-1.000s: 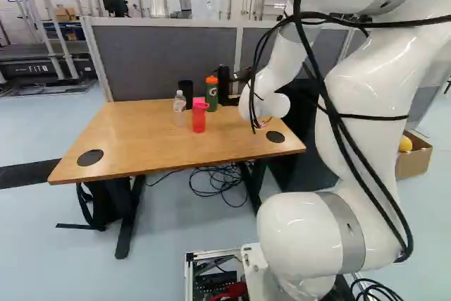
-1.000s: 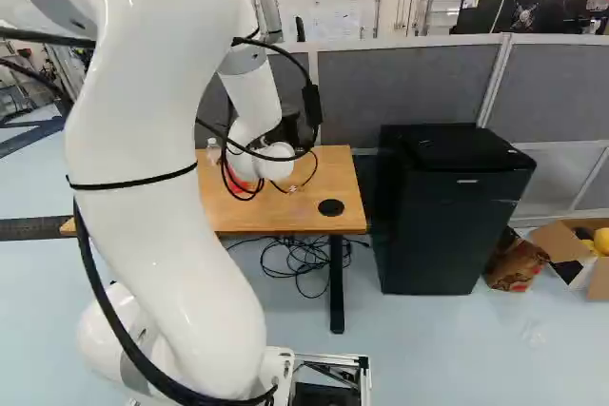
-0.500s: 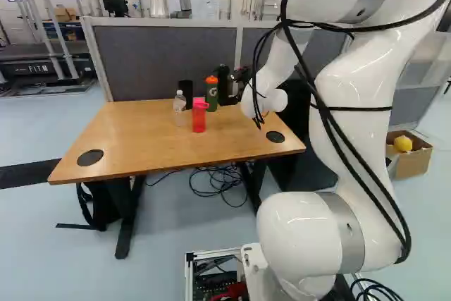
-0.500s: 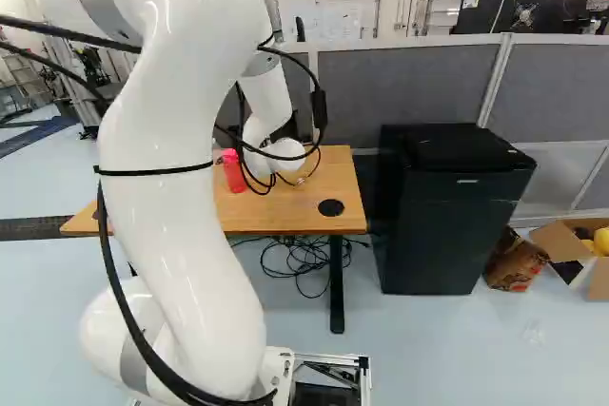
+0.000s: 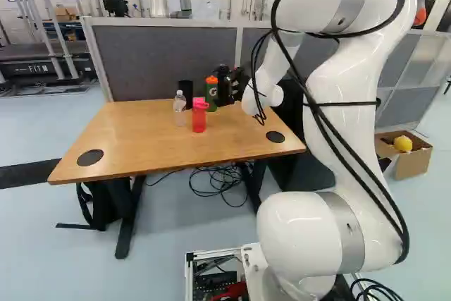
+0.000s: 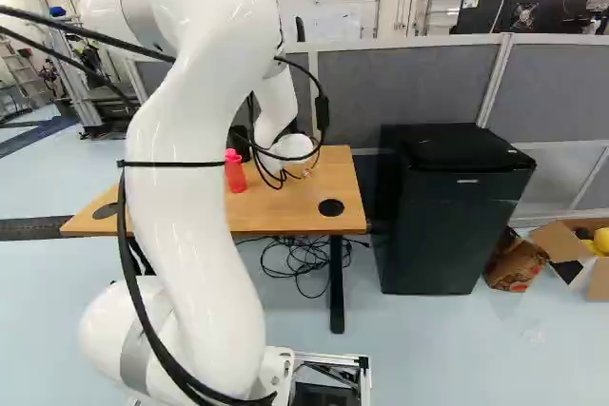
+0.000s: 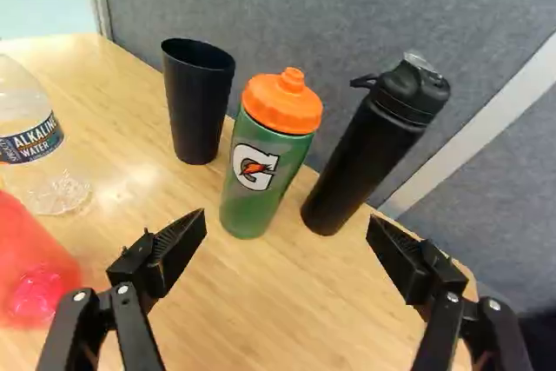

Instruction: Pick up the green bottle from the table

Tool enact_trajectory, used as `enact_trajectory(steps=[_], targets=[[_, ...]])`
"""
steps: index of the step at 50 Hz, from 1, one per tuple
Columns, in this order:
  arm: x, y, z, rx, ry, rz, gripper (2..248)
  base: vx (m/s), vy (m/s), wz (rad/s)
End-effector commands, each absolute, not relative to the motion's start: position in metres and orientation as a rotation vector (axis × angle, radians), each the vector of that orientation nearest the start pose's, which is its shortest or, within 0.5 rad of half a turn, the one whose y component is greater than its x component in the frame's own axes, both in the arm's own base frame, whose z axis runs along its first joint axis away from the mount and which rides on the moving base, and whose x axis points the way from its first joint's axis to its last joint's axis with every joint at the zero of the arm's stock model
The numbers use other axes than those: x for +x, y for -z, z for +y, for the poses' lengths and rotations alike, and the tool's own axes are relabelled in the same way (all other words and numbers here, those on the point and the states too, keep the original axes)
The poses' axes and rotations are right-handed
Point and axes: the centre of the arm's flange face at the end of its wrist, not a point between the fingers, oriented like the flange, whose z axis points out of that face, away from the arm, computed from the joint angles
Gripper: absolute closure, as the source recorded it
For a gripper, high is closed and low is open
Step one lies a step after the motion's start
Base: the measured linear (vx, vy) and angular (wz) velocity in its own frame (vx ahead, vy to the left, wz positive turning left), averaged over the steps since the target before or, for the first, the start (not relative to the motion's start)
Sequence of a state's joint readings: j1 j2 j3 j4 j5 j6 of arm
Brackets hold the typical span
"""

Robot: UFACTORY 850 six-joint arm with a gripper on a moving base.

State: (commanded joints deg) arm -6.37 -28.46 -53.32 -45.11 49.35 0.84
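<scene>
- Lining up on the green bottle (image 7: 262,158) seems the step; the claw (image 7: 285,236) is released.
- Next: ease forward, clearing the black bottle (image 7: 369,149) at right.

Jaws wide apart (arm (image 5: 352,142) bent)

Grey partition (image 5: 165,61) w/ blk fridge (image 6: 455,216) nr.

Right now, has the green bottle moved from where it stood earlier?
No; in the left base view, the green bottle keeps its place on the table, judged against the gray divider.
</scene>
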Motion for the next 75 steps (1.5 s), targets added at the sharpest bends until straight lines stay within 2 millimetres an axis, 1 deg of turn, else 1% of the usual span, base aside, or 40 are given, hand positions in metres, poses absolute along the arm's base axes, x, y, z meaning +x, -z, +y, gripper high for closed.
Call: enact_trajectory(steps=[12, 29, 35, 56, 62, 75], targets=[[0.589, -0.344, -0.011, -2.28, 1.606, -0.953, 3, 0.0, 0.0, 0.0], [0.597, -0.335, -0.008, -2.294, 1.413, -0.865, 3, 0.0, 0.0, 0.0], [0.603, -0.332, -0.006, -2.287, 1.374, -0.887, 3, 0.0, 0.0, 0.0], [0.641, -0.326, 0.001, -2.247, 1.378, -0.978, 3, 0.0, 0.0, 0.0], [0.652, -0.324, 0.006, -2.235, 1.387, -0.993, 3, 0.0, 0.0, 0.0], [0.657, -0.324, 0.01, -2.227, 1.391, -1.001, 3, 0.0, 0.0, 0.0]])
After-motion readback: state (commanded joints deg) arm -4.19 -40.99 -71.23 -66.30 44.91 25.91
